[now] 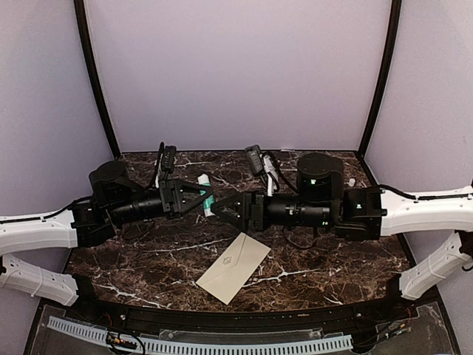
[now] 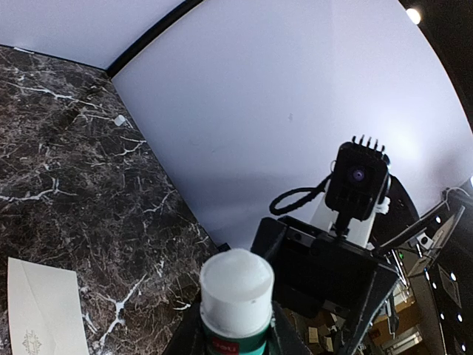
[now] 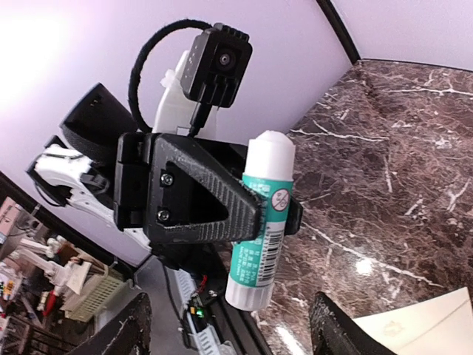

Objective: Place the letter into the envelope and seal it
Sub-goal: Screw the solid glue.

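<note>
– The left claw (image 3: 270, 214) is clamped on what?
– On a glue stick (image 3: 262, 222), gripped across its green band, white cap end up. The stick is raised off the desk (image 1: 148, 259), beyond the envelope (image 1: 235, 268) on the side away from the arm bases.
– Can its label be read?
– Only partly. The right wrist view shows a barcode, rows of fine print too small to read, and a round crossed-out symbol on the green band. The left wrist view adds a red patch with white letters just under the cap, also too small to make out.
– And the right claw (image 3: 229, 333)?
– Its fingers stand wide apart with nothing between them. It points at the stick, also beyond the envelope.
– How does the envelope lie?
– Flat on the desk, cream-beige, turned at a slant, the side with the small faint emblem up. Whether the flap is stuck down cannot be told, nor what is inside.
– What does one view give that the others lack?
– Only the top view shows the whole envelope; each wrist view catches just a corner of it. Only the wrist views show the stick's print.
</note>
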### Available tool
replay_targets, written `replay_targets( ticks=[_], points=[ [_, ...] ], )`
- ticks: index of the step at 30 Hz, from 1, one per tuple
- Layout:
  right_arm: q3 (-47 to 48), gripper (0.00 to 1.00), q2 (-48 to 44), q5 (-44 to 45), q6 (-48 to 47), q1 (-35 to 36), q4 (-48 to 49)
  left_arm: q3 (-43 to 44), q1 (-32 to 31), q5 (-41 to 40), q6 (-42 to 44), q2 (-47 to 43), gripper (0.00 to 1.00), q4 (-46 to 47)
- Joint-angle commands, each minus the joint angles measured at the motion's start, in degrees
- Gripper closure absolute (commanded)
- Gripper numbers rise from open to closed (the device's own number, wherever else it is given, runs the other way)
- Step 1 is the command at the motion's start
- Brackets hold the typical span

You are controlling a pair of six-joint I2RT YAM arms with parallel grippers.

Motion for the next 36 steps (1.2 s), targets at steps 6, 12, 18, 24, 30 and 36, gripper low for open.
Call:
replay_targets(
  ticks=[6, 12, 18, 24, 30, 36],
  points=[
    [-10.24, 0.28, -3.81, -15.16, 4.85, -1.36, 25.31, 2.03, 0.25, 14.16, 2.54, -1.47, 1.0, 14.83],
    [-9.36, 0.41, -0.95, -18.52, 5.89, -1.24, 30.64, 2.01, 0.25, 16.65, 1.49, -1.49, 1.0, 18.12],
    [-6.82, 0.54, 2.0, -20.61, 5.67, -0.81, 30.72, 1.77, 0.23, 16.91, 1.0, -1.51, 1.0, 19.37],
    [-6.35, 0.58, 3.22, -21.4, 6.19, -0.72, 32.42, 2.02, 0.25, 17.53, 0.87, -1.17, 1.0, 19.78],
    [-5.86, 0.62, 3.94, -21.49, 6.15, -0.68, 33.57, 1.99, 0.25, 17.81, 0.59, -0.8, 1.0, 20.5],
    [-5.25, 0.67, 4.77, -22.25, 6.44, -0.61, 34.18, 1.84, 0.25, 17.96, 0.42, -0.45, 1.0, 21.09]
  ],
)
